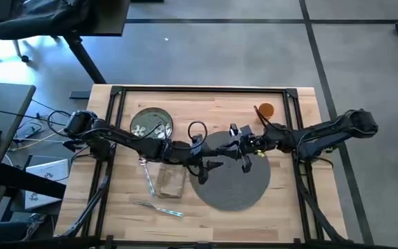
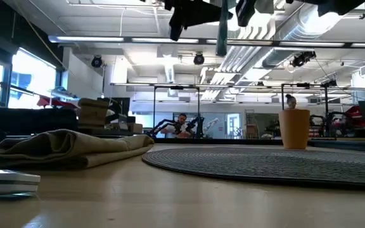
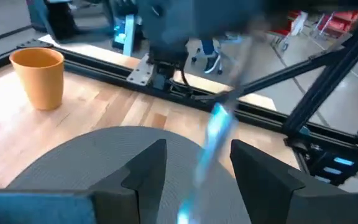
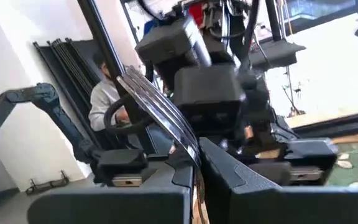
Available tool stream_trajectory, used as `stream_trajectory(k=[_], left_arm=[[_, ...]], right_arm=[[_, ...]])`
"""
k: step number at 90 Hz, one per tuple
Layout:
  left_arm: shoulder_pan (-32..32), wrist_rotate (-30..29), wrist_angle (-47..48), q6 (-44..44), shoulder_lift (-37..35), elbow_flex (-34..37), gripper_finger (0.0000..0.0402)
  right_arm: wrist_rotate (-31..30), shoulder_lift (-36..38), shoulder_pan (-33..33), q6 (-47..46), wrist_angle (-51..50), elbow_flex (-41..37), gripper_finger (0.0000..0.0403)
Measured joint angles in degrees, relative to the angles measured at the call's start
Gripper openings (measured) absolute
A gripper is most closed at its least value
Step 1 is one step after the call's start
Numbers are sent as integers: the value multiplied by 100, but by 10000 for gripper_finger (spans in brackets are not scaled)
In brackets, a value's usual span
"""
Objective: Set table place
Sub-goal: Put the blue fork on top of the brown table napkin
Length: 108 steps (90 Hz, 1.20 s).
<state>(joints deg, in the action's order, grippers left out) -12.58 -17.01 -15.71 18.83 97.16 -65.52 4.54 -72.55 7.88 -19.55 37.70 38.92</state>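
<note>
The round grey woven mat (image 1: 232,173) lay on the wooden table (image 1: 282,214). Above it, the right gripper (image 1: 244,164) was clamped on a metal fork (image 4: 163,115). The left gripper (image 1: 211,164) faced it with jaws apart. The orange cup (image 1: 265,110) stood beyond the mat; the green floral plate (image 1: 150,123) and beige napkin (image 1: 171,181) lay beside it.

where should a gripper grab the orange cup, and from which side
Grip the cup across its upper wall from above. It stands upright and open-mouthed near the table's far edge, clear of the mat, and its round, slightly tapered sides suit two fingers. The right gripper is probably nearer, but holds a fork.
</note>
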Motion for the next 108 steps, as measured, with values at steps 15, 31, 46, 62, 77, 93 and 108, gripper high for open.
stream_trajectory(k=[15, 31, 46, 62, 77, 93, 108], left_arm=[[-6, -228, 27, -135, -4, -2, 46], [-18, -118, 52, -85, -6, -4, 17], [-121, -143, 515, 378, -301, -4, 7], [-428, -213, 1961, 1409, -876, -11, 7], [-809, -549, 3795, 2933, -1108, 20, 7], [-1194, -947, 4105, 4707, -1125, 462, 6], [-1678, -1704, 3919, 6603, -1119, 1256, 6]], right_arm=[[2, 2, -3, 11, 17, -1, 0], [-107, 2, -2, 8, -58, -1, 1], [19, 356, -140, 39, -583, -1, 19], [50, 1209, -279, 48, -2208, 6, 72], [12, 1698, -213, -39, -3871, 2, 105], [-415, 1749, 125, -250, -4331, -244, 110], [-989, 1743, 402, -494, -4148, -650, 110]])
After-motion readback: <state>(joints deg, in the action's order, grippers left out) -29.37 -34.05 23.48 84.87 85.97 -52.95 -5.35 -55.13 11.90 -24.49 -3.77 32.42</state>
